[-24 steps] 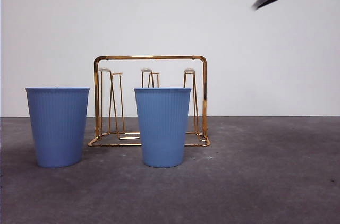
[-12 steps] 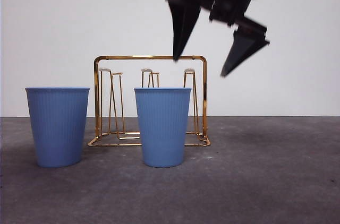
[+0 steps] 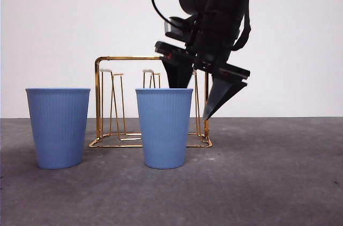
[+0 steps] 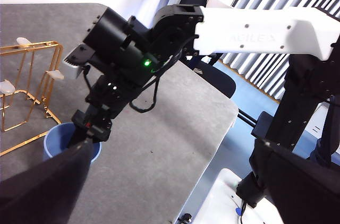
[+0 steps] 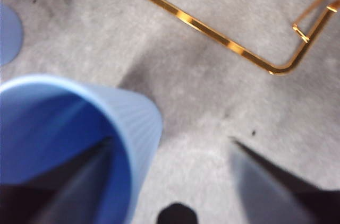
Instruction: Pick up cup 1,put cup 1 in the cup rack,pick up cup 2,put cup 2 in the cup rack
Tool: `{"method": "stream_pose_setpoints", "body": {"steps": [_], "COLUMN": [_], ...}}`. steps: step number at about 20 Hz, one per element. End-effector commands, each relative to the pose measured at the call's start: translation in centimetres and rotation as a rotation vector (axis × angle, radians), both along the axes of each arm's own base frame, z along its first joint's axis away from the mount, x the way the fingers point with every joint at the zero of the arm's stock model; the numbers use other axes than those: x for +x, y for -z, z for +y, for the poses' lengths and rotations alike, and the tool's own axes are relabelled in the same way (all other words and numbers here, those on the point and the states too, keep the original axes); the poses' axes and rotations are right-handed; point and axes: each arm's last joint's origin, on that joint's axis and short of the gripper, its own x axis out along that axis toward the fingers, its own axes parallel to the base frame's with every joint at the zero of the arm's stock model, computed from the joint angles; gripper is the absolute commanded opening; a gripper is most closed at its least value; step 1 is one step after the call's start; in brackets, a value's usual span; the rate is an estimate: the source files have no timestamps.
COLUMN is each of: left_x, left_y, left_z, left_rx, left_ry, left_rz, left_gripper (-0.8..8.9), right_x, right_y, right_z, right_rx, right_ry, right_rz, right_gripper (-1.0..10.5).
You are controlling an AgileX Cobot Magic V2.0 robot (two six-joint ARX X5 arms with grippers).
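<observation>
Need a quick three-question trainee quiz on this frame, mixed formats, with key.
1. True or false: the right gripper has one jaw inside the middle cup and one outside its wall.
2. Which is the left cup doing? A. hanging on the rack B. standing upright on the table C. lying on its side
3. Fill in: the rack stands ____ the middle cup, seen from the front.

Key: 1 true; 2 B; 3 behind
</observation>
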Motion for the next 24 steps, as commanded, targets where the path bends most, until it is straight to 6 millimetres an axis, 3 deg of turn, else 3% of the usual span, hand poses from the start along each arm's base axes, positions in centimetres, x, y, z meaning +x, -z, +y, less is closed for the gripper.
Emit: {"method": "stream_pose_setpoints", "body": {"steps": [1,6,9,13,19,21,24], "left_x": [0.0,0.2,0.4,0.8,1.7,1.9,2.4], "left_y": [-0.1,-0.2,-0.5,-1.8,-5.6,-7.2,-8.7], "left_z": [0.0,-0.1,-0.1,-0.3,-0.7,-1.1,-2.1], "left_rx": [-0.011,-0.021,-0.048,-0.145,-0.372,-0.482,-0.642], "left_ry": [0.001,-0.003,-0.009,0.026,0.094,0.142,0.228], "left_rz": [0.008,0.019,0.016,-0.021,-0.146,-0.212,-0.297], "left_gripper": [7.52,7.52,7.52,7.52,7.51,7.51,7.51], "right_x": [0.2,-0.1,-1.0,-4.2,-12.8,-15.8,-18.9], "right_y": [0.6,0.0,-2.6,-10.0,-23.2,-26.4,-29.6], "right_z": [0.4,0.2,-0.3,-2.4,-8.2,-10.1,-12.0], "right_rx": [0.008,0.027,0.085,0.230,0.630,0.786,0.996], "right_ry": [-0.011,-0.061,-0.083,-0.120,-0.158,-0.186,-0.277], "right_rz": [-0.002,-0.001,-0.038,-0.206,-0.705,-0.865,-1.024], "right_gripper": [0.0,-0.1,-0.1,-0.1,-0.1,-0.1,-0.1]}}
